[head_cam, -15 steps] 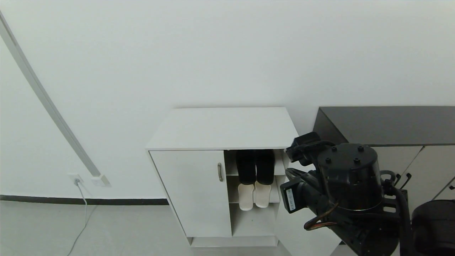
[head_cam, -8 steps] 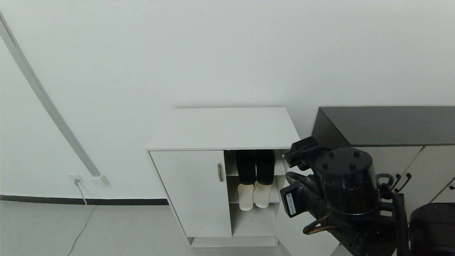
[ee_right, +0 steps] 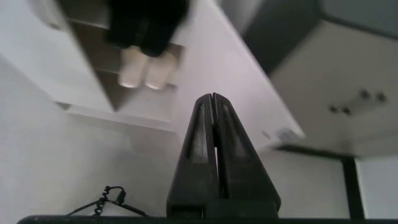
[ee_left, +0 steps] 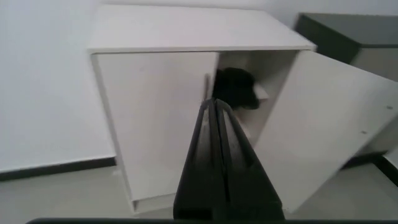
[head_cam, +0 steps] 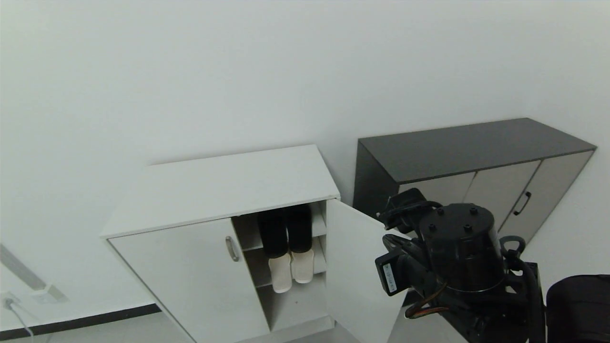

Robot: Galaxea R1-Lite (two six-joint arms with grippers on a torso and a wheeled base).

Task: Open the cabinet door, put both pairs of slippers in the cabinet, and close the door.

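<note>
The white cabinet [head_cam: 228, 186] stands against the wall with its left door [head_cam: 190, 281] shut and its right door [head_cam: 357, 267] swung well out toward me. A dark sideboard [head_cam: 467, 147] sits just beside it on my right.

Inside the open half, the black slippers [head_cam: 286, 231] lie on the upper shelf and the white slippers [head_cam: 290, 269] on the shelf below, both pairs side by side with one end facing out. So I judge the loading done, and the step in hand is the last one: closing the right door.

My right gripper [ee_right: 213, 99] has its fingers pressed together with nothing between them. It hangs in front of the cabinet, near the open door's free edge. My left gripper [ee_left: 213, 102] is likewise pinched closed and empty, pointing at the gap between the two doors.

Next, I think the right arm should get onto the outer face of the open door, near its free edge, and sweep it in an arc back to the frame. Closed fingers suit a push. The white pair seems to hang slightly over the shelf's front edge, though the view is too coarse to be sure. I would ease the door in slowly and watch that it does not catch them.
</note>
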